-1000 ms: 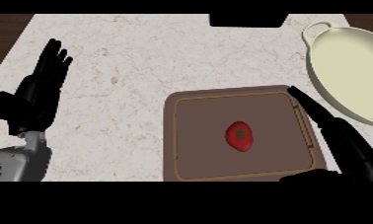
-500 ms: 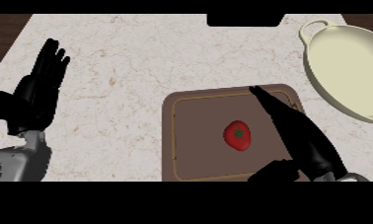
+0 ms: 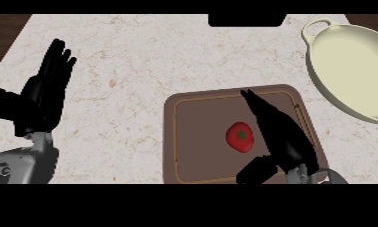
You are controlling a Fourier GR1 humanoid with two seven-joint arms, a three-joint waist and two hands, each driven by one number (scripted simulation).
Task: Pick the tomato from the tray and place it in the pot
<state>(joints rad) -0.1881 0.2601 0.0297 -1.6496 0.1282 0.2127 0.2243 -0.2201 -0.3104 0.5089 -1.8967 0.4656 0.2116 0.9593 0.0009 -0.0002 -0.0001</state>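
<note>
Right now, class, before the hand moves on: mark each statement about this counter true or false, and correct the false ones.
1. The tomato lies on the tray. True.
2. The right hand is curled round the tomato. False: its fingers are straight, over the tray just right of the tomato.
3. The pot holds the tomato. False: the tomato is on the tray.
4. The left hand shows open at the view's left. True.

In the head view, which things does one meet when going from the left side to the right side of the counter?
left hand → tomato → right hand → pot
</note>
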